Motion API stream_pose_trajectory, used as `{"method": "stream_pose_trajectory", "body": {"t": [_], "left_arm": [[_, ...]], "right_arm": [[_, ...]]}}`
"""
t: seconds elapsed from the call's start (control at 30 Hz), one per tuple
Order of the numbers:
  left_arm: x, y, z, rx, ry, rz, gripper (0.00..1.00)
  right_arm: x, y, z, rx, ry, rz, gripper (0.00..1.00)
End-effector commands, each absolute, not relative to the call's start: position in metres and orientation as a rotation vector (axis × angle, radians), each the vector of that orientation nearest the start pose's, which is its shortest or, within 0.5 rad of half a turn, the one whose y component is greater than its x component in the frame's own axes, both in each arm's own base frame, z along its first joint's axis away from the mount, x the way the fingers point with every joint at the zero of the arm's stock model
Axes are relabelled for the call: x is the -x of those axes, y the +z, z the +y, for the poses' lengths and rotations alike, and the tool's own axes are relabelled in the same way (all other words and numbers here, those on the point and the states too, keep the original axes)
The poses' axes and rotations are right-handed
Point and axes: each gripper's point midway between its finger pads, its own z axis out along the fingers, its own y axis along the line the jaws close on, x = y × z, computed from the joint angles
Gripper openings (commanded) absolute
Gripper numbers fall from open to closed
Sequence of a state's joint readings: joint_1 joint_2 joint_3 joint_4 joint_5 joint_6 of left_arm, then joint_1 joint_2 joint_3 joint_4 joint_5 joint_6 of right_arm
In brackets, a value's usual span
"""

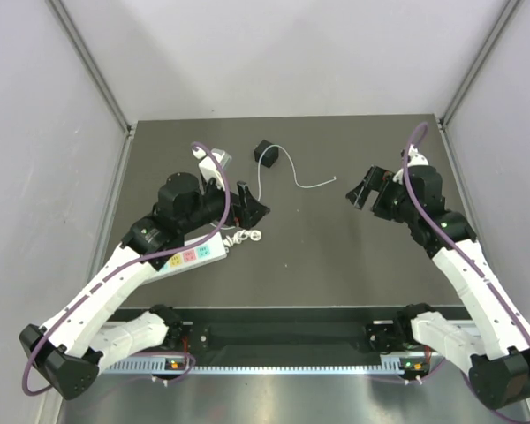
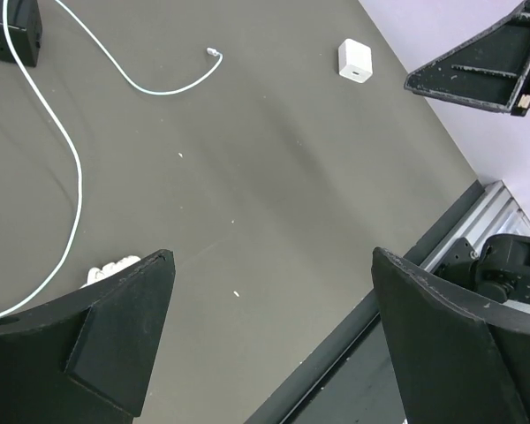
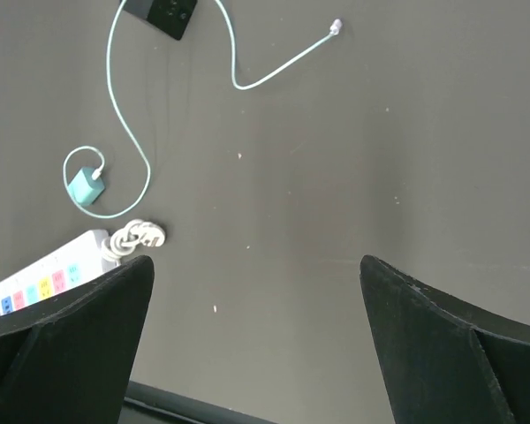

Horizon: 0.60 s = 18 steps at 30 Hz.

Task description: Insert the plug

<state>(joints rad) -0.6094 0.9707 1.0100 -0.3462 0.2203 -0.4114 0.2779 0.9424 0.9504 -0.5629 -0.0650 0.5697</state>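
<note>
Weight should be no trouble: the plug [image 1: 265, 152] is a small white cube, likely light and rigid, with smooth flat sides that could slip or twist under a skewed pinch. It is best taken across two opposite flat faces with the prongs left free (I cannot tell which face carries them). It should never be taken by the wire [image 1: 293, 170], which is thin and limp and would only drag the cube about. The plug lies on the table [image 1: 336, 265], under the left arm, near but untouched. From the right gripper [image 1: 364, 193] it sits well off to the left, with the wire's loose end reaching towards that hand. Both grippers are spread wide at the fingers and carry nothing, touching neither plug nor wire. The power strip [image 1: 193, 255] lies behind the left gripper, partly under that arm.
</note>
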Motion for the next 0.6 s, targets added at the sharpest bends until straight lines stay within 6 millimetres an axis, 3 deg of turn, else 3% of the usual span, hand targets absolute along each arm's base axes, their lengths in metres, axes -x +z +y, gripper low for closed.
{"method": "stream_pose_trajectory", "body": {"t": [0.0, 0.13, 0.23, 0.27, 0.33, 0.37, 0.43, 0.47, 0.5, 0.53, 0.57], "left_arm": [[-0.238, 0.300, -0.231, -0.378, -0.888, 1.897, 0.97], [-0.239, 0.302, -0.232, -0.376, -0.890, 1.903, 0.96], [-0.239, 0.304, -0.233, -0.368, -0.899, 1.893, 0.96], [-0.239, 0.303, -0.234, -0.366, -0.902, 1.896, 0.96], [-0.240, 0.304, -0.235, -0.359, -0.908, 1.898, 0.96], [-0.239, 0.307, -0.235, -0.362, -0.914, 1.897, 0.95], [-0.236, 0.310, -0.235, -0.359, -0.932, 1.891, 0.95], [-0.235, 0.308, -0.235, -0.360, -0.936, 1.892, 0.95], [-0.234, 0.308, -0.235, -0.352, -0.938, 1.889, 0.95], [-0.233, 0.310, -0.234, -0.350, -0.941, 1.875, 0.95], [-0.235, 0.305, -0.232, -0.339, -0.932, 1.875, 0.95]], "right_arm": [[-0.296, 0.252, 0.103, -0.340, 0.524, 2.076, 0.99], [-0.307, 0.243, 0.093, -0.388, 0.470, 2.095, 1.00], [-0.320, 0.226, 0.074, -0.481, 0.369, 2.129, 1.00], [-0.326, 0.211, 0.069, -0.506, 0.335, 2.176, 1.00], [-0.337, 0.203, 0.047, -0.545, 0.303, 2.204, 1.00], [-0.344, 0.190, 0.039, -0.573, 0.284, 2.240, 1.00], [-0.357, 0.180, -0.001, -0.687, 0.217, 2.214, 0.98], [-0.363, 0.165, -0.014, -0.729, 0.176, 2.235, 0.98], [-0.367, 0.160, -0.039, -0.782, 0.098, 2.216, 0.95], [-0.373, 0.156, -0.052, -0.801, 0.044, 2.206, 0.94], [-0.376, 0.138, -0.064, -0.826, -0.025, 2.243, 0.93]]}}
